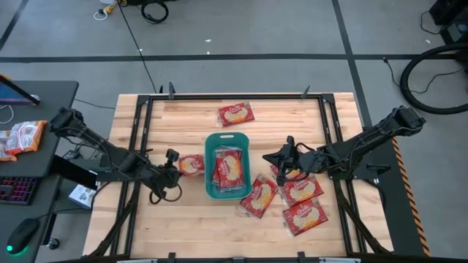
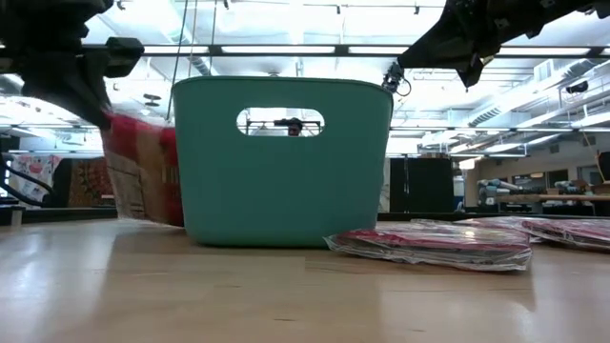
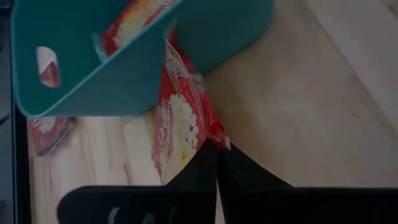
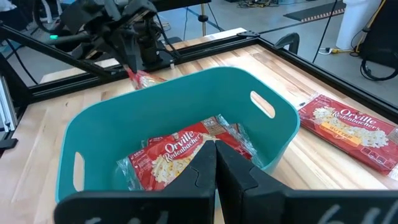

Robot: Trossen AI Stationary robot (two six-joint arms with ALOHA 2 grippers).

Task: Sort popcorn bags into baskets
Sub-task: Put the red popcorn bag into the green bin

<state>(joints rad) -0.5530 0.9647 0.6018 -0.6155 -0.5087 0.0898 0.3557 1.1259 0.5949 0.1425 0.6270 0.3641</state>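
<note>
A teal basket (image 1: 227, 136) stands mid-table with several red popcorn bags (image 1: 228, 166) inside; the right wrist view looks down on them (image 4: 177, 152). My left gripper (image 1: 175, 165) is just left of the basket, shut on one red popcorn bag (image 1: 192, 164), which shows beside the basket wall in the low view (image 2: 143, 171). My right gripper (image 1: 281, 156) hovers shut and holding nothing, right of the basket and above its rim (image 2: 396, 78). More bags lie flat on the table right of the basket (image 1: 259, 196), and one lies at the far side (image 1: 235, 114). My left gripper pinches the bag by a sealed end, at a corner (image 3: 215, 133), between its two shut fingers (image 3: 202, 168). The fingers slant down from the table's left side. The bag hangs below them, tilted, next to the basket's left wall (image 2: 186, 162); whether its lower end touches the table, I cannot tell.
Three bags (image 1: 306, 215) lie close together on the near right, and one (image 1: 287, 174) is under my right arm. A black frame (image 1: 139, 139) runs around the table top. A side desk (image 1: 29, 146) with snack packets, a keyboard and a mouse stands to the left.
</note>
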